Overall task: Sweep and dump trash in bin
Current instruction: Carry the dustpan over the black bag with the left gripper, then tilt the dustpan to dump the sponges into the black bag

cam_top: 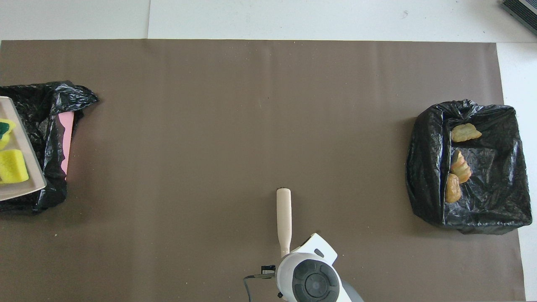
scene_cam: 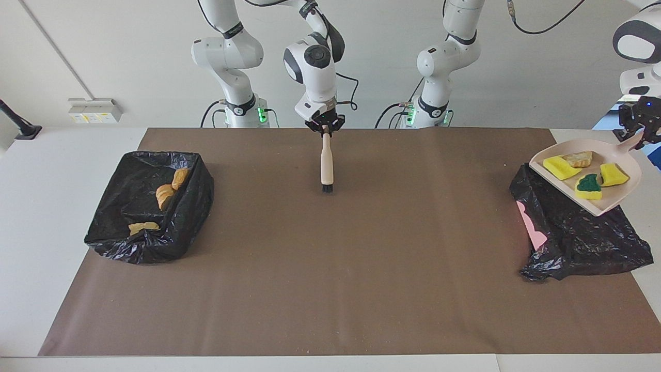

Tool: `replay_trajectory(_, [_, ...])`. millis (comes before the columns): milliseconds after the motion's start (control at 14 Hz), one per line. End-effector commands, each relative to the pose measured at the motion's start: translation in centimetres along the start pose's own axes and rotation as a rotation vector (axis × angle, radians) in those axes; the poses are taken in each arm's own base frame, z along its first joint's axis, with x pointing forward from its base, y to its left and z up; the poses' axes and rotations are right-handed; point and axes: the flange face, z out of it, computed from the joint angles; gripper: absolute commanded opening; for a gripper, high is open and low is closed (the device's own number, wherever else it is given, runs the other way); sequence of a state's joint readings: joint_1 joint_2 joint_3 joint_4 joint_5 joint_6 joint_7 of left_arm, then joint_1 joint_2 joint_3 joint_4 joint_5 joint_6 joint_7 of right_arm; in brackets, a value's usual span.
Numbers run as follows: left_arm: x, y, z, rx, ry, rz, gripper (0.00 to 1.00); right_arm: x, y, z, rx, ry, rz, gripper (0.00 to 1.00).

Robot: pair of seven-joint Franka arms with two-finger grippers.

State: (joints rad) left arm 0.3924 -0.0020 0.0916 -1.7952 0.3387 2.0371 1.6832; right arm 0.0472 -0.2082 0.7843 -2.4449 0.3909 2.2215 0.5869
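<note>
The left gripper, clenched on the handle of the pale pink dustpan, holds the yellow and green sponge chunks and beige bread chunk level directly over the crumpled black-lined bin at its end of the worktop, so only a tilt remains, while the right gripper waits grasping the cream-handled brush.

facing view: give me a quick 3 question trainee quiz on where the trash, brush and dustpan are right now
1. True or false: the three golden-brown croissant-like pastries lie inside the black-lined bin at the right arm's end of the table.
2. Which gripper holds the cream-handled brush? A) left gripper B) right gripper
3. Fill in: the pale pink dustpan, carrying yellow and green sponge chunks and a beige bread chunk, is held over the ____ at the left arm's end.

Key: 1 true. 2 B; the brush hangs bristles down over the brown mat. 3 crumpled black bag.
</note>
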Motion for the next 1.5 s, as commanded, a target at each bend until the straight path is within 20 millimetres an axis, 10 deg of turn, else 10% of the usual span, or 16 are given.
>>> replay_trajectory(0, [-0.5,-2.5,1.4,0.036,-0.155,0.076,0.00,0.4,-0.4,1.6,0.046,-0.024,-0.004,0.00])
replay_trajectory(215, [0.7,-3.2,2.0,0.051,-0.281,0.036,0.00,0.8,0.1,1.9,0.045,-0.042,0.011,0.00])
replay_trajectory(287, [1.4,-3.3,1.8,0.048,-0.322,0.068,0.00,1.4,0.2,2.1,0.052,-0.055,0.011,0.37])
replay_trajectory(358, [2.0,-3.3,1.5,0.035,-0.362,0.098,0.00,1.9,-0.2,1.8,0.054,-0.053,-0.008,0.99])
replay_trajectory(1003, [2.0,-3.1,-4.2,-0.052,-0.615,0.128,0.00,13.0,3.0,-9.4,0.078,0.178,-0.075,1.00])
replay_trajectory(1433, [8.7,-1.1,-5.3,-0.144,-0.390,-0.072,0.00,15.0,4.8,-13.9,-0.027,0.233,-0.146,1.00])
